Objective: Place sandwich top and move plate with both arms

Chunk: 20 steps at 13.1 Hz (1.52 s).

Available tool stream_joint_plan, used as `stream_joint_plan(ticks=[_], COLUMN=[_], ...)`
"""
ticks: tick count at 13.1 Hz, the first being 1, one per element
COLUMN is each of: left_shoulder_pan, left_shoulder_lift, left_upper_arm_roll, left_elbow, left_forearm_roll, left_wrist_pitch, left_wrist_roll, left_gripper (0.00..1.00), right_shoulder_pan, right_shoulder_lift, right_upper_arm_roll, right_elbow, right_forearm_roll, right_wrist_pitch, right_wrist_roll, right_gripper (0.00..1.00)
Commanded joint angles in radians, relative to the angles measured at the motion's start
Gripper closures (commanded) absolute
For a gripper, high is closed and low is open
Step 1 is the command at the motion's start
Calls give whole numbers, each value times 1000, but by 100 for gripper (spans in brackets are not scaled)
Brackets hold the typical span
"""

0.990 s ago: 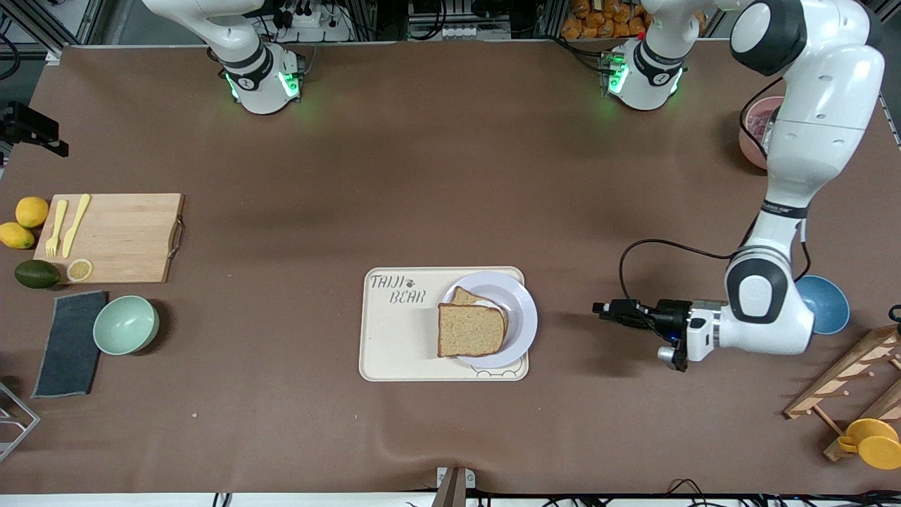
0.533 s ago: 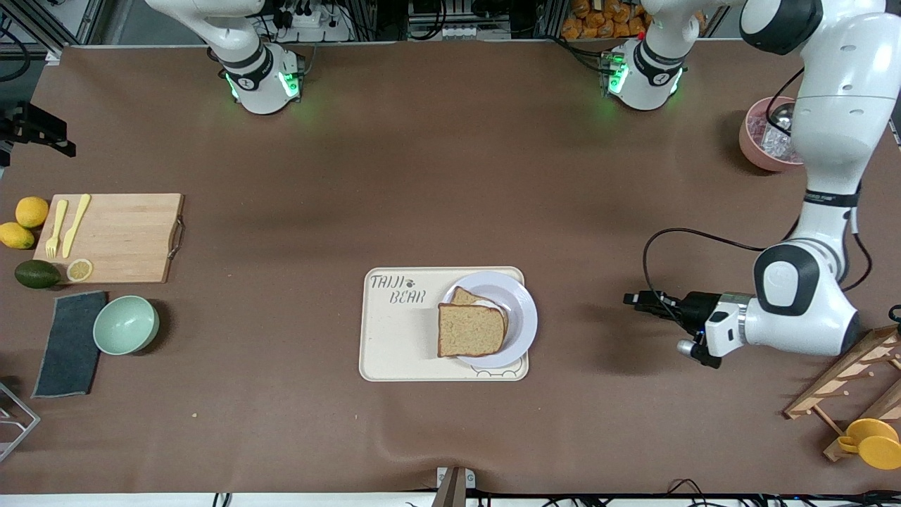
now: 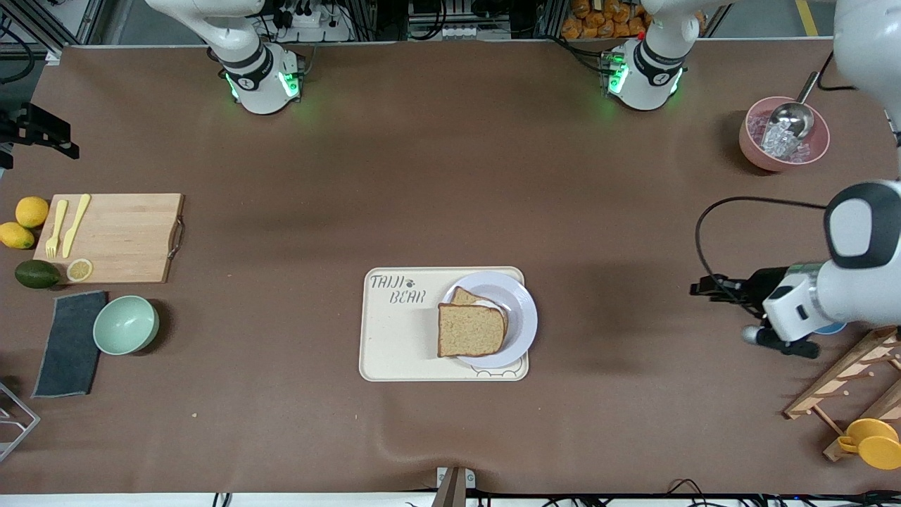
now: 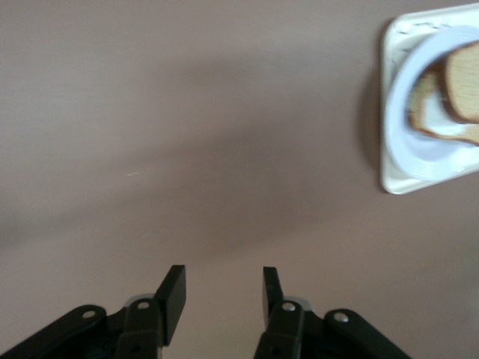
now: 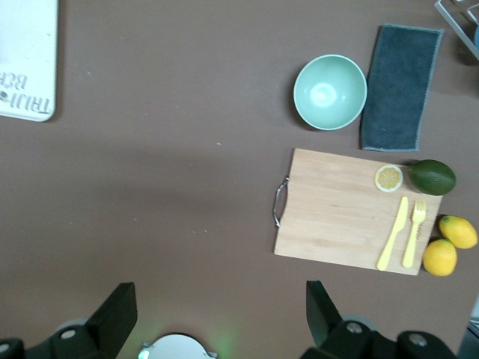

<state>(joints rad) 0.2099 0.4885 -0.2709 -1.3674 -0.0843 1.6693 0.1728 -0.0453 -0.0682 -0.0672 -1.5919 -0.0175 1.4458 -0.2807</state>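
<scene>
The sandwich top (image 3: 470, 329), a plain brown slice, lies on the lower slice (image 3: 464, 296), where a little white egg shows. Both rest on the lavender-white plate (image 3: 521, 317). The top overhangs the plate's rim over the cream bear tray (image 3: 394, 345). My left gripper (image 3: 704, 289) is open and empty over bare table, between the tray and the left arm's end. Its wrist view shows the gripper (image 4: 222, 288), the plate (image 4: 408, 138) and the bread (image 4: 464, 82). My right gripper (image 5: 219, 307) is wide open and empty, high over its base. Its fingers show at the left edge of the front view.
A cutting board (image 3: 112, 236) with yellow cutlery, lemons, an avocado, a mint bowl (image 3: 126, 324) and a grey cloth (image 3: 70, 343) sit at the right arm's end. A pink bowl with a scoop (image 3: 783, 141), a blue bowl (image 3: 830, 328), a wooden rack (image 3: 845, 387) and a yellow cup (image 3: 873, 442) sit at the left arm's end.
My left arm has drawn back from the tray toward its own end of the table, gripper open and empty. The bread and plate have not moved.
</scene>
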Motion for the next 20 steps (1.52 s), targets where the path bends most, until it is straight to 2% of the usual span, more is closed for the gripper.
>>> stream_joint_plan(ticks=[1,5,6,8,12,14,20], left_shoulder_pan=[-12,-38,-38,-43,-34,-29,-21], left_shoulder_lift=[-125,-281,-307,-336,-372,-363,-392], left_upper_arm_roll=[-5,-2,-2,-5,8,19,39], left_elbow=[-32,-33,-33,-30,-24,31,30], left_forearm_roll=[122,159,159,155,155,155,146], left_wrist_pitch=[-66,-204,-229,-279,-287,-270,-261], left_wrist_roll=[-44,-134,-131,-131,-118,-122,-136], left_gripper=[48,47,39,0,0,0,0], right_shoulder_pan=[-27,-47,-47,-48,-47,-48,-47], right_shoulder_lift=[-9,-12,-12,-10,-9,-7,-7], right_upper_arm_roll=[17,14,14,14,14,14,14], right_elbow=[-8,-6,-6,-5,-5,-3,-6], right_forearm_roll=[30,31,31,33,33,33,33], right_wrist_pitch=[15,19,19,22,22,22,21], right_wrist_roll=[44,99,115,123,123,123,123], right_gripper=[0,0,0,0,0,0,0])
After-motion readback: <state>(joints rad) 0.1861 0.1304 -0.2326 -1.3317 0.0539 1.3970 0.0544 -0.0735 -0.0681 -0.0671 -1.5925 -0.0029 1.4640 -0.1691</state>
